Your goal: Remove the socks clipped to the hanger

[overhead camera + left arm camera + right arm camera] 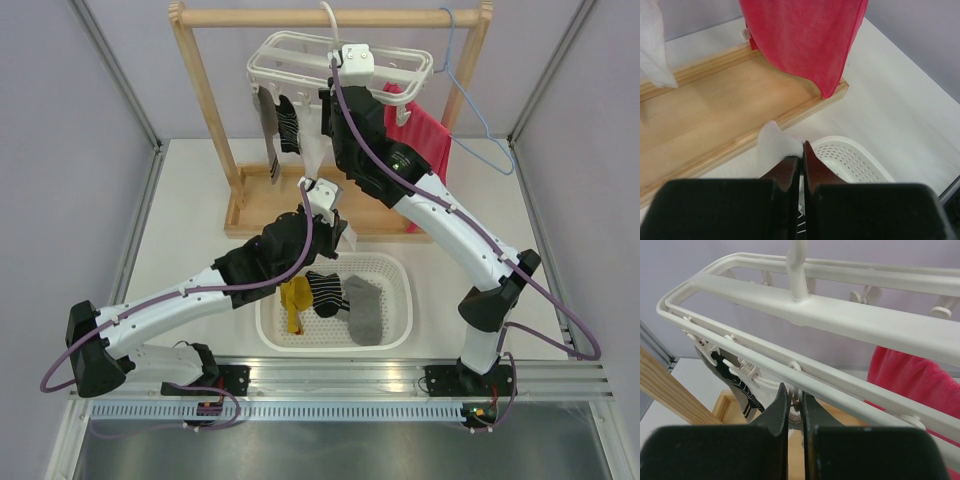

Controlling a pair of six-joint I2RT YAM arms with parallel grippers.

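The white hanger (pixel 300 52) hangs by its hook from the wooden rail. A grey sock with a dark-striped cuff (pixel 267 125), a black-and-white striped sock (pixel 289 125) and a white sock (pixel 316 155) are clipped under it. My right gripper (pixel 795 401) is shut on a small clip (pixel 799 396) under the hanger frame (pixel 840 315); in the top view it (pixel 332 115) sits just below the frame. My left gripper (pixel 802 156) is shut on a fold of white sock (pixel 774 141), well above the basket's far rim (pixel 855 150); in the top view it (pixel 337 232) is below the hanging socks.
A white basket (pixel 400 300) near the arm bases holds a mustard sock (pixel 294 300), a striped sock (pixel 322 290) and a grey sock (pixel 366 308). A red towel (pixel 425 135) and a blue wire hanger (pixel 470 100) hang at the right. The rack's wooden base (pixel 715 110) lies behind the basket.
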